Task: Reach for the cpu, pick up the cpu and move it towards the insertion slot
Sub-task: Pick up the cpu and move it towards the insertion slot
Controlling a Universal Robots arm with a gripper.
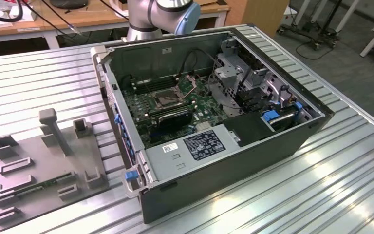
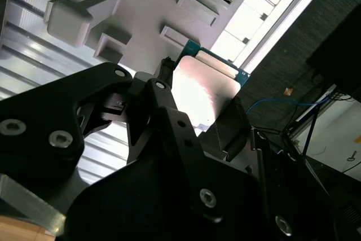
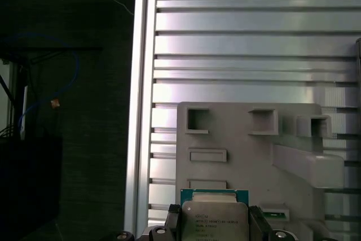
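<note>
- In the exterior view, we see the insertion slot (image 1: 164, 100) as a silver-framed square socket with a dark centre. It is set in the green board inside the open computer case (image 1: 239, 146), which lies on the slatted metal table (image 1: 343, 185). The grey tray (image 1: 44, 165) rests on the table to the exterior view's left of the case, well apart from the socket. The arm (image 1: 158, 14) rises behind the case. We judge that the way from the tray to the socket runs toward the exterior view's right, over the case's side wall.
- In the second wrist view, the gripper (image 2: 197, 103) has its black fingers (image 2: 169, 111) clamped on the cpu (image 2: 208, 91), one on each of two opposite edges. The chip's pale metal top faces the camera. The tray (image 2: 141, 4) lies beyond the chip, and we judge that the chip hangs clear of it.
- In the first wrist view, the cpu (image 3: 214, 221) sits squarely between the fingertips (image 3: 172, 218), with the tray (image 3: 242, 134) and the table (image 3: 254, 43) behind it. The chip is square, so we see no long axis. To our eye, what counts is that it is held flat, with its free edges unobstructed.
</note>
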